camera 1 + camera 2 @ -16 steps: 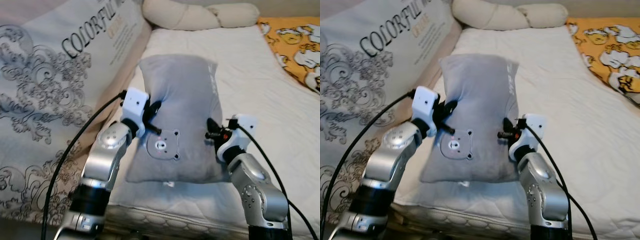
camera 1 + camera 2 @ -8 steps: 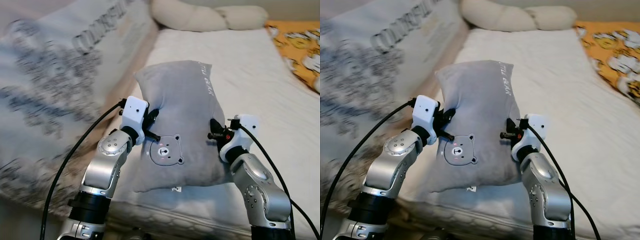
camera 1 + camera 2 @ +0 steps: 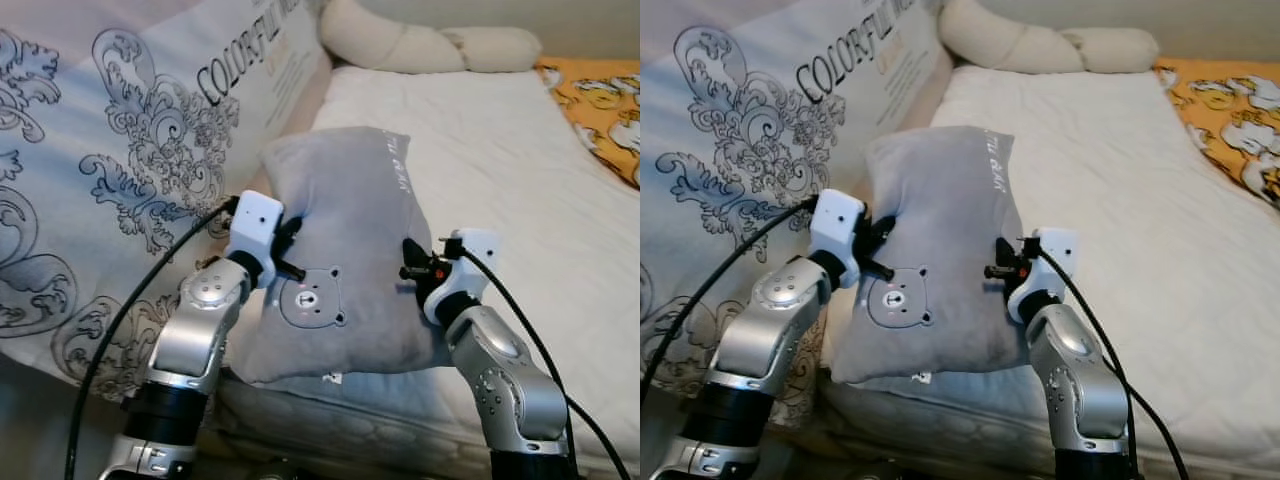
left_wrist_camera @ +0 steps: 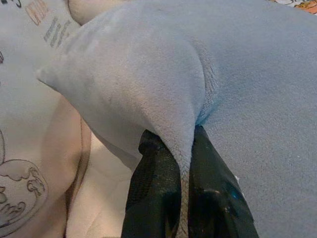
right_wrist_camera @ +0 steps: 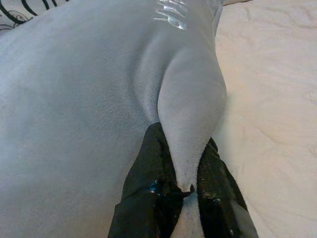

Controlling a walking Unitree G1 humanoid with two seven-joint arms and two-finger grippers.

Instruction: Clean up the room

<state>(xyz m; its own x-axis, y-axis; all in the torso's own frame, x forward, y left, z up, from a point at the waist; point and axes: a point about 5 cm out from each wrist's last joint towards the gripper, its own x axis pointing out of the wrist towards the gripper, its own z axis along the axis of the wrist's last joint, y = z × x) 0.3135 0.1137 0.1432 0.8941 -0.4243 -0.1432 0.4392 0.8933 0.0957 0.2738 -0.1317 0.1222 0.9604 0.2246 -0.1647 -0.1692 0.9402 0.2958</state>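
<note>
Currently both grippers pinch the grey bear-face pillow [image 3: 345, 235] by its side edges, holding it over the near edge of the white mattress [image 3: 520, 180]. Left gripper [image 3: 291, 250] is closed on a fold of the pillow's left edge; right gripper [image 3: 411, 272] is clamped on the right edge, a ridge of plush squeezed between its fingers [image 5: 148, 183]. Fingertips sink into the fabric. At the left leans a large patterned cushion [image 3: 120, 170], its lettering cut off. An orange printed blanket [image 3: 600, 110] lies at far right, partly out of frame
</note>
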